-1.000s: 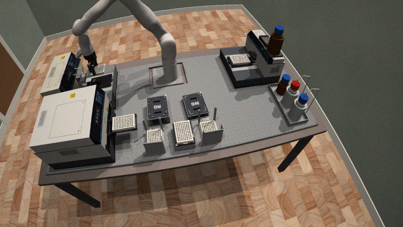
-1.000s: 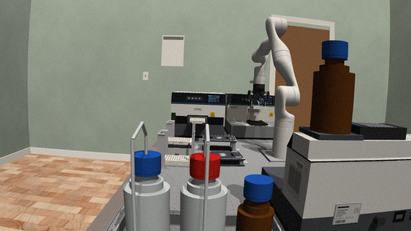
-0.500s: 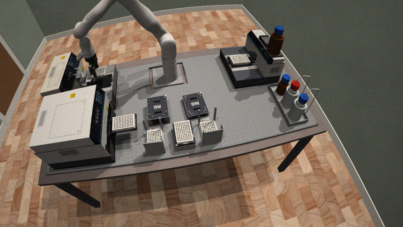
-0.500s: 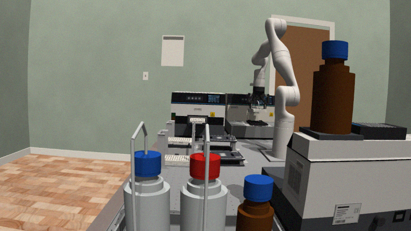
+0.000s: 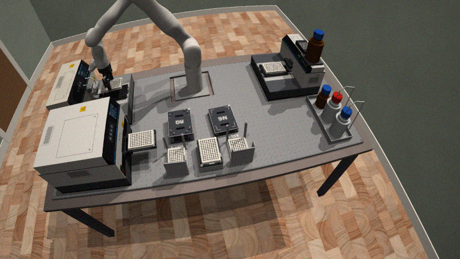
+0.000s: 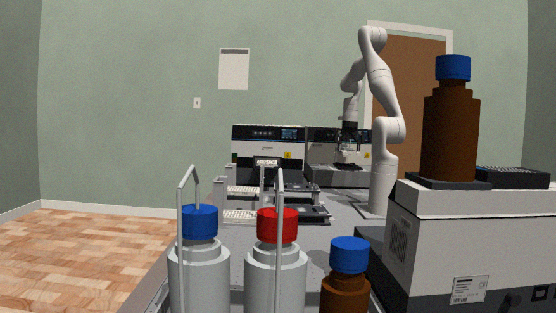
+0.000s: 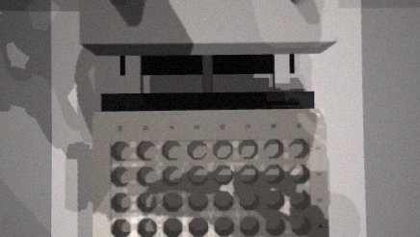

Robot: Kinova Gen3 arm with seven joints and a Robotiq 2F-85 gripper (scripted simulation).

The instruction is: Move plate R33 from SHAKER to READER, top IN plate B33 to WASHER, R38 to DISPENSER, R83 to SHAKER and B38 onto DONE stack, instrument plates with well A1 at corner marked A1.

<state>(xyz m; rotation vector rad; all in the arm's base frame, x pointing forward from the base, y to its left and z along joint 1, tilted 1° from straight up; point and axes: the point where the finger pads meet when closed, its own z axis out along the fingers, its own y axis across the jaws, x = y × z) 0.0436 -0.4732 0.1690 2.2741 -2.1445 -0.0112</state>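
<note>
plate (image 7: pixel 212 127) cut off below, lower rows unseen

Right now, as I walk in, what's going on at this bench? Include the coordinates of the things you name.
A robot arm's tool (image 5: pixel 109 84) (image 6: pixel 348 149) is gripping a pale well plate (image 5: pixel 116 82) (image 6: pixel 348 154) (image 7: pixel 217 187), held in the air above the dark nest (image 5: pixel 120 93) (image 6: pixel 347 166) (image 7: pixel 207 101) of the washer. The plate isn't seated there; I can't tell which plate it is, or whether it's arriving or leaving. The two nests marked RG (image 5: pixel 179 121) and N6 (image 5: pixel 222 118) hold no plates.
</note>
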